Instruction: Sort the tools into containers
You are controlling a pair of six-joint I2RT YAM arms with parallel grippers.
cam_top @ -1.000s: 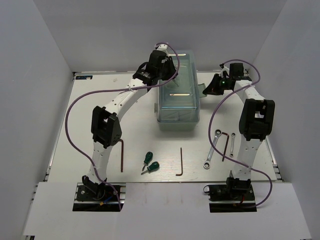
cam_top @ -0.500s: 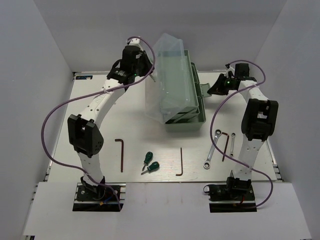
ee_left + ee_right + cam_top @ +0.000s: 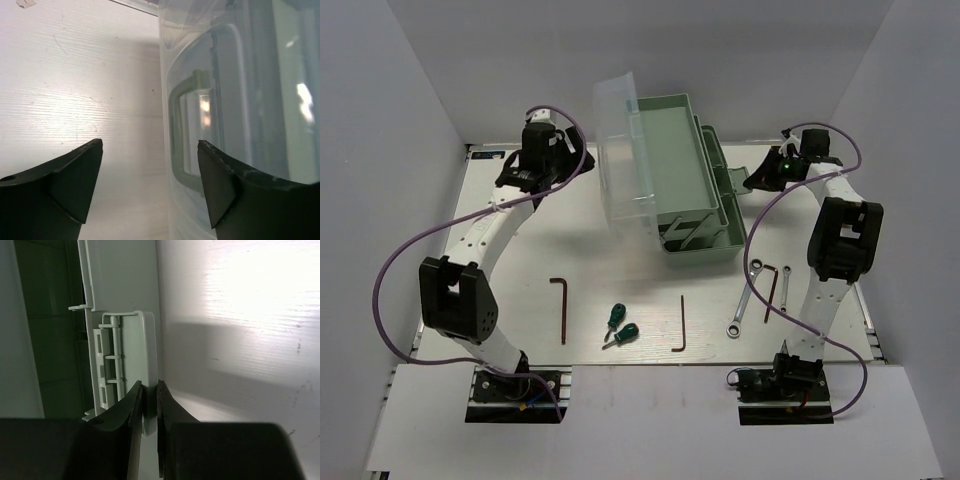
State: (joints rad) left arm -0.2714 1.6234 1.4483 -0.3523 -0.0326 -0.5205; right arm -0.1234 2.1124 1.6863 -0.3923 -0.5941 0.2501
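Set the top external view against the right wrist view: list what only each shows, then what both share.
Only top external: the translucent plastic lid standing open, and, lying loose, two stubby green-handled screwdrivers, thin brown L-shaped hex keys and slim silver wrenches. Only right wrist: how the right pincer is pinched shut on a thin side flap of the pale mint-green plastic toolbox. Both: that toolbox and the white table.
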